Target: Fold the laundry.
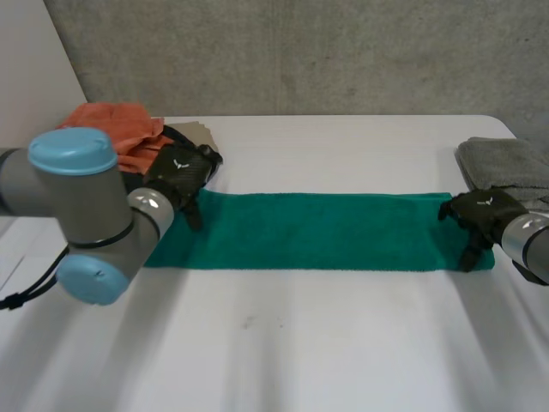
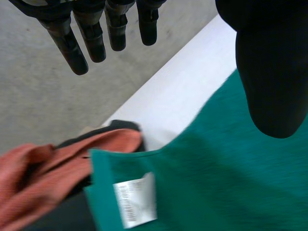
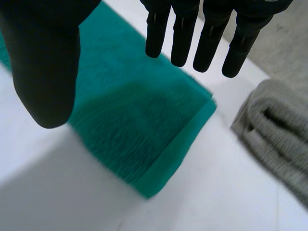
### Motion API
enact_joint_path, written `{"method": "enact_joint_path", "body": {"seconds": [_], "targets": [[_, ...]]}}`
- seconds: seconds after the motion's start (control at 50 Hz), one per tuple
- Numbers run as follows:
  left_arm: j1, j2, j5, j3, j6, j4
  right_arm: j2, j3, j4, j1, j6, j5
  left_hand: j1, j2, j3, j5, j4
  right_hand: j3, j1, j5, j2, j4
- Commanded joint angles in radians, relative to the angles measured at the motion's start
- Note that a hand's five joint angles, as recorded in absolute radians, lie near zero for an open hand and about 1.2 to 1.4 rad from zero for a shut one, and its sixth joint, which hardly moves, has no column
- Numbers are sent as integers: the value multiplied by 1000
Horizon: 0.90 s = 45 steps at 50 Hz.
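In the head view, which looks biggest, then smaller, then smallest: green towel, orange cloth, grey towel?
1. green towel, clearly largest.
2-3. orange cloth and grey towel look about alike; both are partly hidden, so I won't rank them.

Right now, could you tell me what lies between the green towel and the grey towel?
Nothing: bare table separates green towel from grey towel, per the right wrist view.

Green towel (image 1: 317, 230): terry cloth, short fuzzy pile, matt; smoother flat hem band at right end. Label (image 2: 135, 199) on it: white, thin, smooth. Orange cloth (image 1: 116, 129), far left: fine-ribbed weave, matt. Grey towel (image 1: 506, 163), far right: thick, coarse pile. Table (image 1: 274, 360): white, smooth, matt. Wall (image 1: 300, 51): rough grey concrete. Left hand (image 1: 180, 172), right hand (image 1: 485, 210): black, matt, plastic-looking.
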<state>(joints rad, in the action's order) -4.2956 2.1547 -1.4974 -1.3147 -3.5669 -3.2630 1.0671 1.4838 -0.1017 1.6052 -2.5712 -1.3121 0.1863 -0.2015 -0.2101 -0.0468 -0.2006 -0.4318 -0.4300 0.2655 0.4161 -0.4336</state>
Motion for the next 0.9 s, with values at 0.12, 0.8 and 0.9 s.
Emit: {"method": "enact_joint_path", "body": {"seconds": [0.12,0.8,0.9], "targets": [[-24,-88,97,-147,86,-64,-101,12,137,-41,9,-12,1,14,23,34,14,-737,-739,729,753,-735],[-27,-279,105,-278,89,-99,65,164,215,-117,13,208,-5,20,29,40,19,-76,-78,68,91,-74],[-27,-279,103,-290,89,-110,-2,154,217,-116,31,197,-5,20,29,40,19,-152,-154,144,168,-150]]}}
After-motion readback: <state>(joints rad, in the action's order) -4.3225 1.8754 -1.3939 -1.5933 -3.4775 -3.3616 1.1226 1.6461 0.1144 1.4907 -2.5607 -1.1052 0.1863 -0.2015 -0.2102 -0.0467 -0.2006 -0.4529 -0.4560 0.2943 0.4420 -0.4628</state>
